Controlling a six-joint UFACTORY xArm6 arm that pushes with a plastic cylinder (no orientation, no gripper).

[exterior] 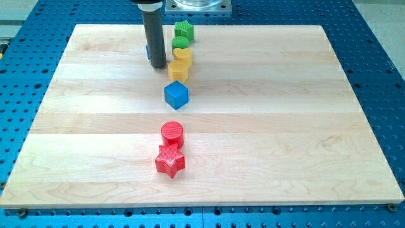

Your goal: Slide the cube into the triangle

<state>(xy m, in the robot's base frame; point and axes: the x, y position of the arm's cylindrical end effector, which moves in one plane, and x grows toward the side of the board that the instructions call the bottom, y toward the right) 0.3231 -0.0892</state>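
Observation:
The blue cube [176,95] sits near the board's middle, a little toward the view's top. My tip [157,66] rests on the board above and to the left of the cube, just left of two yellow blocks. A small blue piece [148,52] shows at the rod's left edge, mostly hidden behind the rod; its shape cannot be made out. The tip is apart from the cube.
A column of blocks runs down from the view's top: a green star [183,30], a green cylinder [180,43], a yellow block [183,57] and another yellow block [178,71]. Below the cube lie a red cylinder [171,133] and a red star [169,161], touching.

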